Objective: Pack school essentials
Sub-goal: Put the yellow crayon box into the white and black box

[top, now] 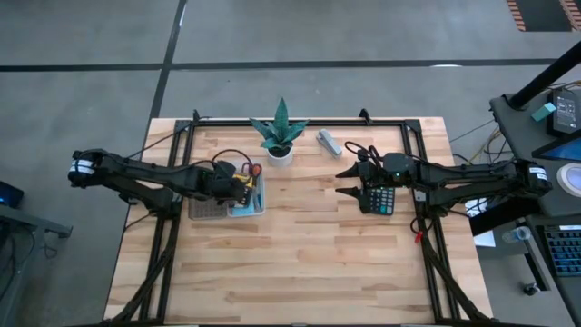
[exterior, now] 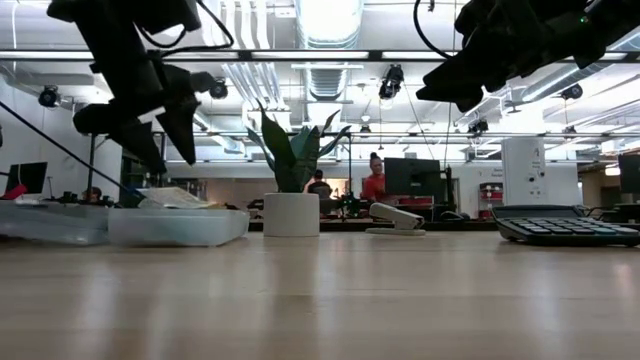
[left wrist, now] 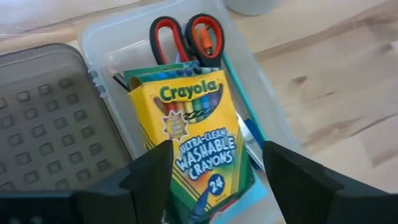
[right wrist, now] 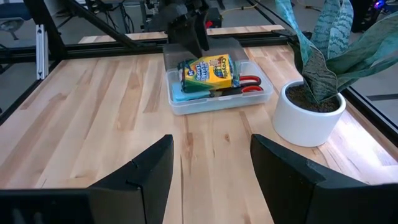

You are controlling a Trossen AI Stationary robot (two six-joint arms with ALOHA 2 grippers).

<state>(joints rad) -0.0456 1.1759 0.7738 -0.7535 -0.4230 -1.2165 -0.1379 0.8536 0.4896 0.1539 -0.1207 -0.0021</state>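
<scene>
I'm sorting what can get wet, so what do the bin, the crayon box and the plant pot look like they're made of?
The bin looks like clear, slightly frosted plastic: the wood shows through its walls. The crayon box appears to be glossy printed cardboard, with folded edges and bright artwork. The plant pot looks like smooth white glazed ceramic, though matte plastic cannot be ruled out.

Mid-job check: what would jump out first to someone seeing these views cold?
The yellow crayon box lying in the clear bin on top of the red-handled scissors, with the left gripper open above it. Then the potted plant at the table's far middle, and the right gripper open, over the calculator.
</scene>
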